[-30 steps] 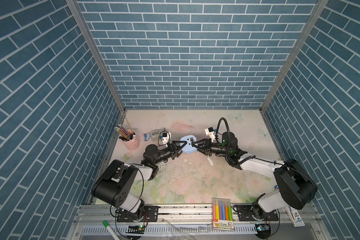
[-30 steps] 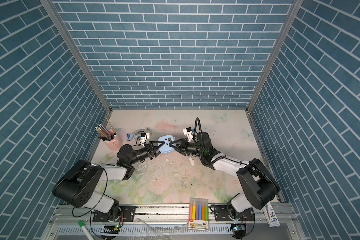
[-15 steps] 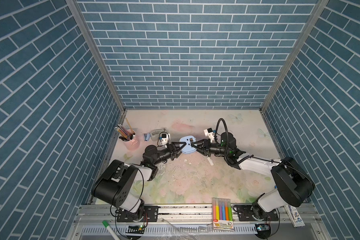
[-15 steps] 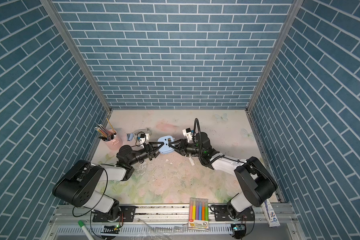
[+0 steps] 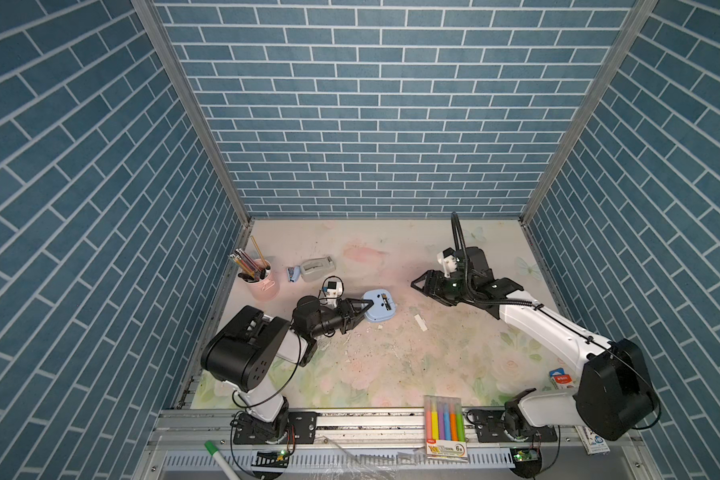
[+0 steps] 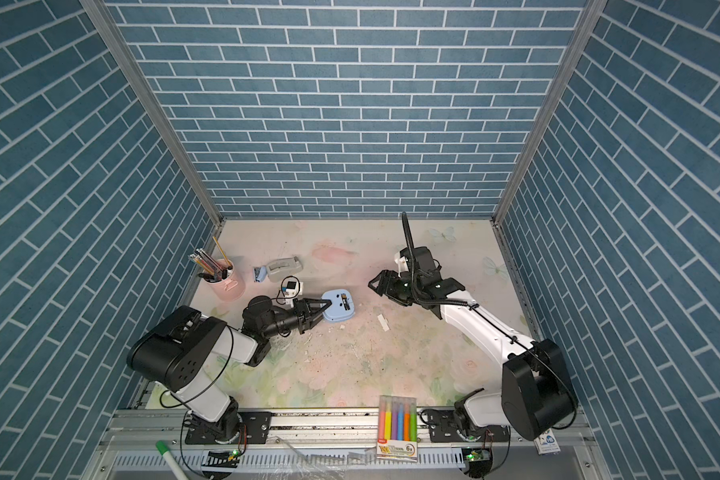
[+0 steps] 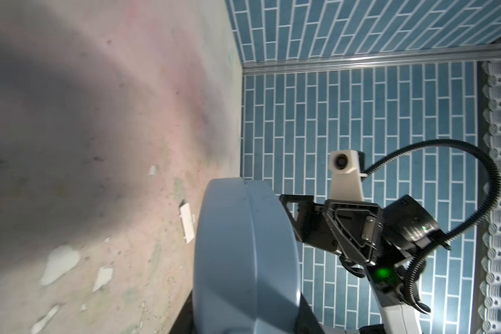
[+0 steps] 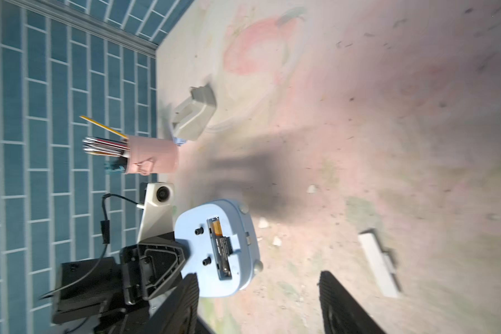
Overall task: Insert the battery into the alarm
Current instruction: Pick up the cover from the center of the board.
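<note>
The light-blue alarm (image 5: 376, 311) (image 6: 334, 312) is held flat, back up, left of the mat's middle. My left gripper (image 5: 366, 306) (image 6: 327, 304) is shut on its left edge. The black battery (image 5: 385, 302) (image 6: 344, 302) with its gold end lies in the open slot in the alarm's back, clearest in the right wrist view (image 8: 222, 245). In the left wrist view the alarm (image 7: 243, 260) fills the space between the jaws, edge-on. My right gripper (image 5: 418, 282) (image 8: 258, 306) is open and empty, well clear to the alarm's right.
At the back left are a pink cup of pencils (image 5: 262, 282), a grey tape dispenser (image 5: 317, 268) and a small blue item (image 5: 292, 274). A white strip (image 5: 420, 322) and paper scraps lie on the mat. A highlighter pack (image 5: 444, 424) rests on the front rail.
My right gripper has let go at the alarm, opened and drawn back to the right. The left gripper has closed tighter on the alarm and brought it a little nearer the front.
</note>
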{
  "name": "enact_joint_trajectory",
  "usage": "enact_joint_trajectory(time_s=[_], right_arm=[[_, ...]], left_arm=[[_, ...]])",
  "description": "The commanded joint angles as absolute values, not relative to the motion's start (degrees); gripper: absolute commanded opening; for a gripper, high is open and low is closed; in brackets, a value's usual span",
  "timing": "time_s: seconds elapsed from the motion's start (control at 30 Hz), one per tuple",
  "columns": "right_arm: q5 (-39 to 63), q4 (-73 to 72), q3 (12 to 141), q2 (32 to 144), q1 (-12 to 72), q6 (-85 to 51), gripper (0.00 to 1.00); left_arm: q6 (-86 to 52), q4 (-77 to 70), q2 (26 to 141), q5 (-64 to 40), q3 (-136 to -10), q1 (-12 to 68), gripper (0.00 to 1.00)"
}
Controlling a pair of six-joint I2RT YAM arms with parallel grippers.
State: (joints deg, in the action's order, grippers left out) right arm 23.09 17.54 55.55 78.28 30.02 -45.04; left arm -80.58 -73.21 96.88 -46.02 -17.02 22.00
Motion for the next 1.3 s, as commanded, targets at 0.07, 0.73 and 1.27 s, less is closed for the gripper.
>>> enact_joint_trajectory(time_s=[0.07,0.73,1.27], right_arm=[[15.31,34.85,57.42,80.96,29.99,-34.71,0.68],[15.64,40.27,65.52,98.26,29.71,-23.75,0.35],[19.34,35.67,64.42,102.44,29.75,-24.35,0.26]], left_arm=[[-76.09,-74.67,98.92,-46.46,-17.39,21.82,0.00],[-69.52,-63.61,102.66,-45.53,-19.68,24.71,0.00],[-54.45,-29.40,90.49,-38.67,-26.21,28.05,0.00]])
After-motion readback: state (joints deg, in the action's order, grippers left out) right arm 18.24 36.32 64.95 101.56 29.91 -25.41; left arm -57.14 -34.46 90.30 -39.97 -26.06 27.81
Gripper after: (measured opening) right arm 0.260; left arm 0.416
